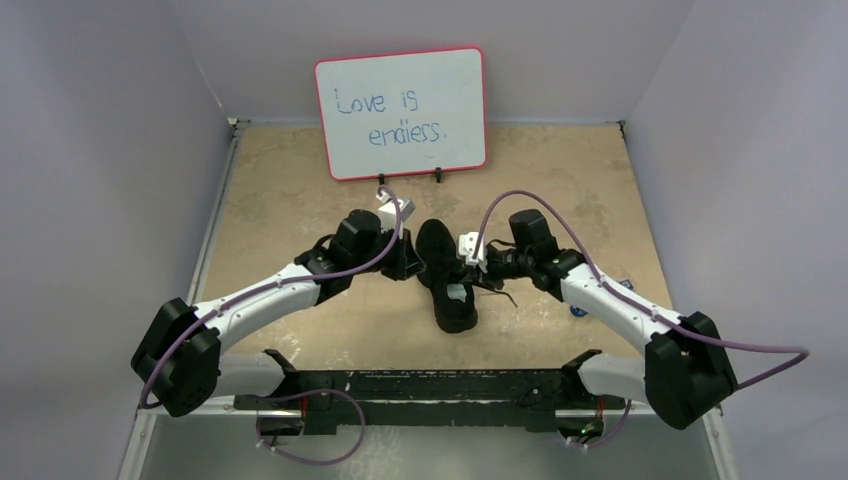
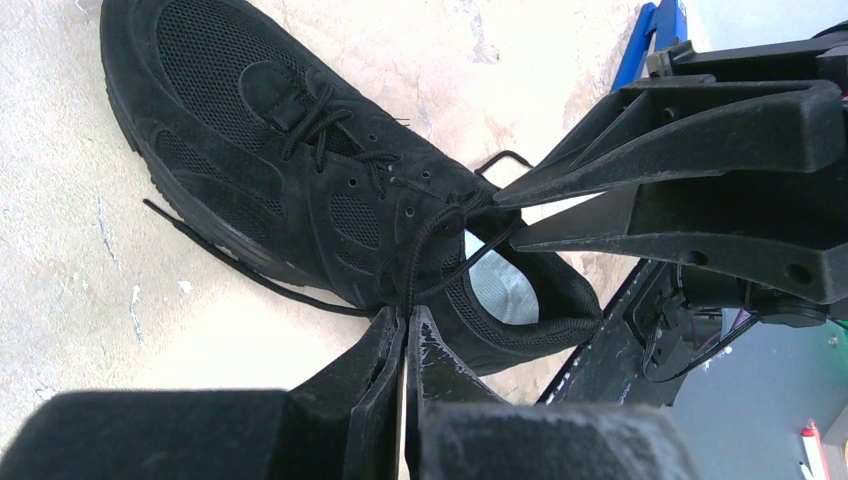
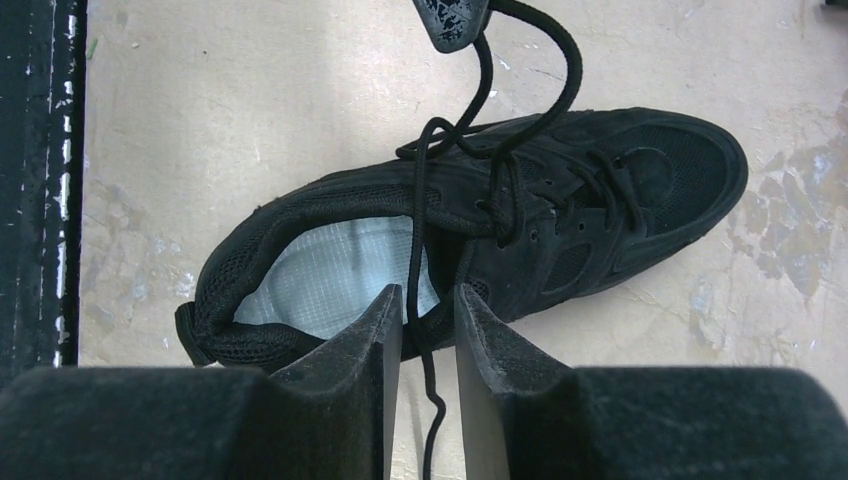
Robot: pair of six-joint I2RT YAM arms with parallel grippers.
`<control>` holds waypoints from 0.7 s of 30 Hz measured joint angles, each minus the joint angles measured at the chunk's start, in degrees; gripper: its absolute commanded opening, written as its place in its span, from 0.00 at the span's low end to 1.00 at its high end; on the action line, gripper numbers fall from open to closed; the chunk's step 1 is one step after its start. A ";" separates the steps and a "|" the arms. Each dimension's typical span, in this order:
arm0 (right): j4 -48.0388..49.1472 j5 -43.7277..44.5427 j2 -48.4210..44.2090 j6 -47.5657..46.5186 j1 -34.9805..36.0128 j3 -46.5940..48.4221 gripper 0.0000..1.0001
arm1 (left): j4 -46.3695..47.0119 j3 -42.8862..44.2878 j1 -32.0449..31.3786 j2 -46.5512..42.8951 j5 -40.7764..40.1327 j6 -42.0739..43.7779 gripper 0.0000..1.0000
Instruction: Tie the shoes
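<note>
Top external view shows 1 black shoe (image 1: 447, 280) lying in the middle of the tan table (image 1: 280, 200). Its toe points at the whiteboard (image 1: 400, 110) at the back. Its heel points at the arm bases. The left arm (image 1: 270, 295) reaches in at 1 side of the shoe and the right arm (image 1: 610, 300) at the other side, so the shoe sits between them.

Right wrist view shows the right gripper (image 3: 425, 300) just beside the shoe, next to the pale grey inner sole (image 3: 340, 270). Its 2 fingers are a little apart. A thin strand runs down through the gap between them. It is hard to tell if the strand touches them. A loop of black lace (image 3: 578, 65) stretches from the top of the shoe to the left gripper (image 3: 452, 25), at the top edge of this view.

Left wrist view shows the left gripper close to the side of the shoe, near the heel opening. Its 2 fingers are pressed together, and the lace loop ends in that pinch. The big black fingers of the right gripper poke in from the far side, with their tips over the heel opening. 1 loose lace end lies on the table beside the sole.
</note>
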 measured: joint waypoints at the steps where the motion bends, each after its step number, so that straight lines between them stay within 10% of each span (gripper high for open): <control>1: 0.37 -0.13 0.26 0.00 0.20 -0.20 0.29 | 0.00 0.00 0.00 0.00 -0.02 -0.02 0.00; 8: 3.63 0.11 1.84 0.24 1.36 -0.96 0.32 | -0.04 0.04 0.00 0.22 -0.26 -0.07 0.00; 13: 7.37 4.13 0.31 0.70 2.47 -3.61 0.01 | -0.33 0.26 0.00 0.57 -0.63 -0.11 0.00; 21: 5.99 9.42 -7.45 13.05 2.56 -4.09 0.00 | -2.99 0.52 0.00 -0.33 -1.95 -0.57 0.00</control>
